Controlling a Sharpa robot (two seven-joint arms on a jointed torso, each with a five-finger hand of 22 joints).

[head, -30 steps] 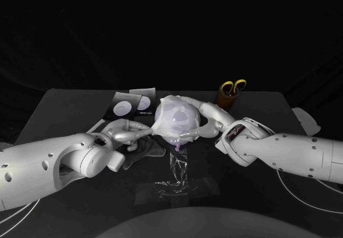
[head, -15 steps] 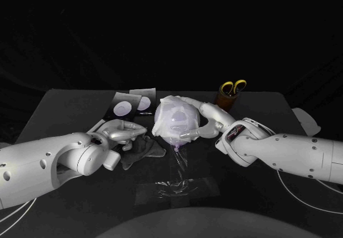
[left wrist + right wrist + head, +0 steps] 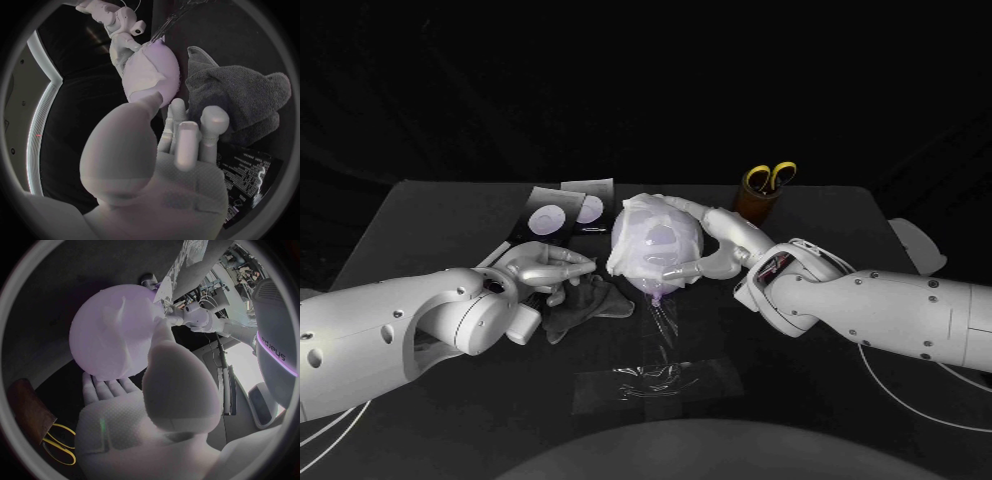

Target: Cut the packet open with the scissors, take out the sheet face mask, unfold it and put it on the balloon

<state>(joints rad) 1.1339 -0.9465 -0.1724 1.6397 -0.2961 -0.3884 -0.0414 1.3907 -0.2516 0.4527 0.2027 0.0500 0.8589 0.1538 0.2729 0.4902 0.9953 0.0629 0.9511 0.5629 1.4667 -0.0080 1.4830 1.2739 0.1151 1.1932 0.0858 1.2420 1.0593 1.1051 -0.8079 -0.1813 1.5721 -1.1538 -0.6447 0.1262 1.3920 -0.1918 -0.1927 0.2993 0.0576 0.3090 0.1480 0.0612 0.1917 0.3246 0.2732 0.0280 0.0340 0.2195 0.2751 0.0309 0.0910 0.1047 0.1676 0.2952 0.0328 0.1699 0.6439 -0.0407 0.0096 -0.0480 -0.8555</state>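
One holds, one's free: the right robot hand (image 3: 715, 245) cradles the balloon (image 3: 656, 284) mid-surface (image 3: 444, 220), with the sheet face mask (image 3: 638, 226) draped over it. The left robot hand (image 3: 548, 266) sits just left of the mask's edge, fingers loose and empty, so it's best placed for smoothing.

Head camera overhead, both wrist cameras close, all on the balloon (image 3: 656, 248).

Extended the white left arm from lower left toward centre, silver many-fingered left hand (image 3: 548, 266) holding nothing, fingers bent, thumb close to the index fingertip. Cupped the pale round balloon (image 3: 652, 281) at centre in the silver right hand (image 3: 718, 246), fingers over its top, thumb below.
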